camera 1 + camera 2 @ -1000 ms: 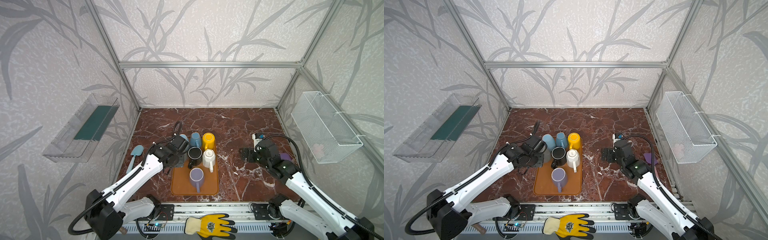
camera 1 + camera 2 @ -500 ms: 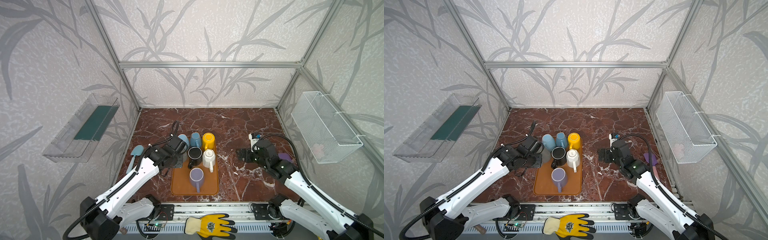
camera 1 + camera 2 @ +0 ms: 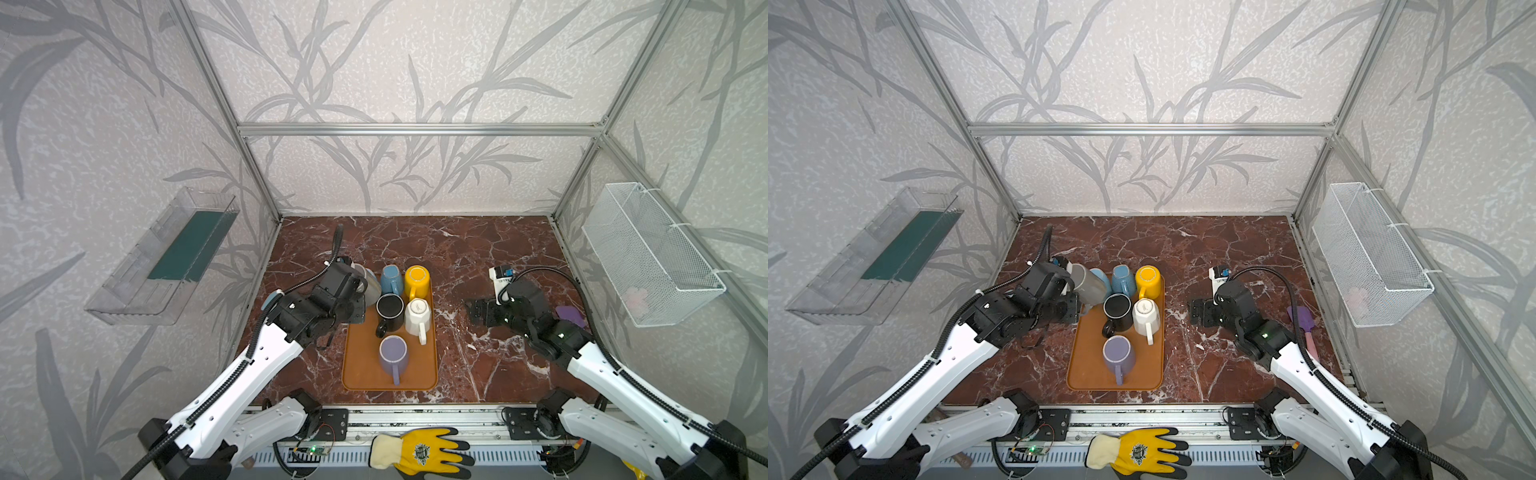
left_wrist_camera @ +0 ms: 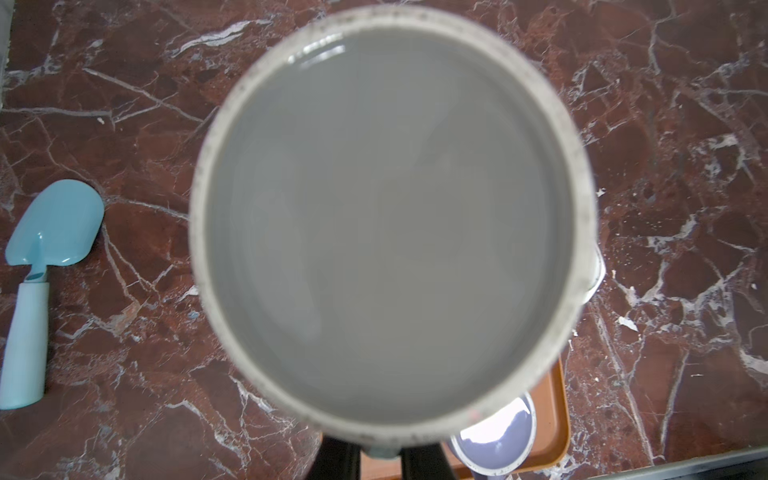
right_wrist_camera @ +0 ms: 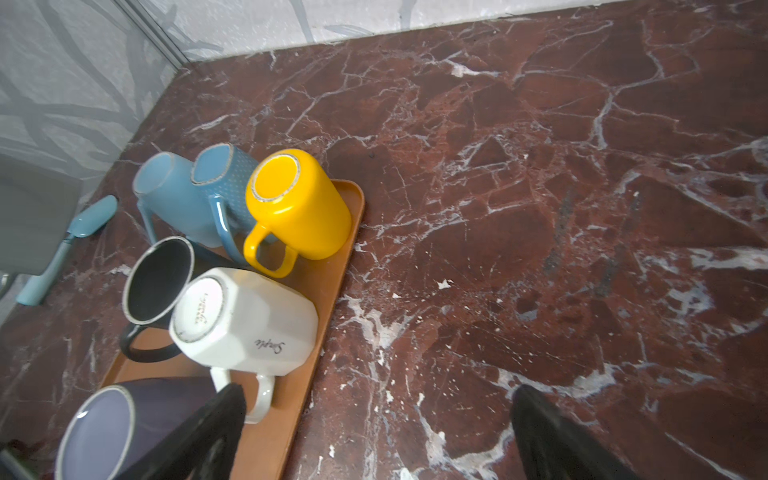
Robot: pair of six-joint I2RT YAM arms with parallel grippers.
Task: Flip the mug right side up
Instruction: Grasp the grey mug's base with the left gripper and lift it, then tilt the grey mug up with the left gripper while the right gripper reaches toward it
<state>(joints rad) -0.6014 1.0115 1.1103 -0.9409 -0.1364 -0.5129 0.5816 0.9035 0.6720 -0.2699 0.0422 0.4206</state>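
Note:
My left gripper (image 3: 356, 308) is shut on the handle of a grey mug (image 3: 370, 281), which hangs tilted above the far left corner of the orange tray (image 3: 365, 376). The mug (image 3: 1089, 285) shows in both top views. In the left wrist view its round grey face (image 4: 390, 224) with a pale speckled rim fills the picture, and the two dark fingers (image 4: 337, 457) pinch a bit of handle. My right gripper (image 5: 378, 392) stands open with nothing in it, well above the marble right of the tray (image 5: 332, 266), and also shows in a top view (image 3: 478, 311).
On the tray stand an upside-down yellow mug (image 3: 417, 280), an upside-down white mug (image 3: 417, 316), a black mug (image 3: 390, 309), a purple mug (image 3: 392, 353) and two blue mugs (image 3: 390, 277). A blue scoop (image 4: 45, 249) lies to the left, a purple scoop (image 3: 571, 315) to the right.
The left arm has lifted the grey mug and tilted it further, drawing back a little to the left. The right gripper has shifted slightly toward the tray, still open.

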